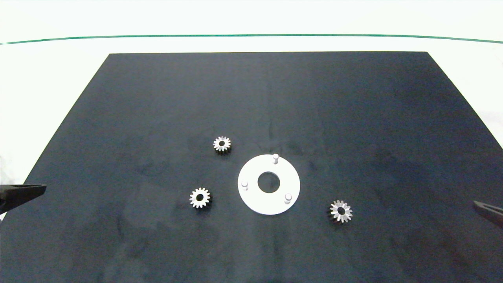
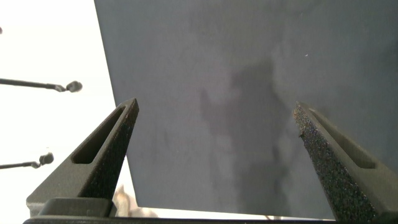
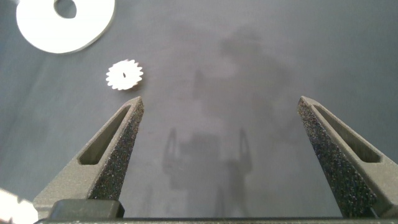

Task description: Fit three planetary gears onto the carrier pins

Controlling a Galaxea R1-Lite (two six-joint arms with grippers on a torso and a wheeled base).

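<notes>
A flat white disc [image 1: 251, 196] with a large central hole lies on the dark mat, carrying three upright carrier pins [image 1: 275, 158], [image 1: 245, 184], [image 1: 288, 198], all bare. Three silvery planetary gears lie flat around it: one behind and left [image 1: 222, 144], one at the left [image 1: 200, 197], one at the right [image 1: 341, 211]. The right wrist view shows that last gear [image 3: 124, 75] and the disc [image 3: 93, 31] ahead of my open right gripper [image 3: 221, 109]. My left gripper [image 2: 216, 115] is open over bare mat. Both arms sit at the mat's side edges [image 1: 21, 193], [image 1: 489, 210].
The dark mat [image 1: 267, 98] covers most of a white table, whose far edge carries a thin green line [image 1: 251, 35]. In the left wrist view, white table [image 2: 50, 124] lies beside the mat's edge.
</notes>
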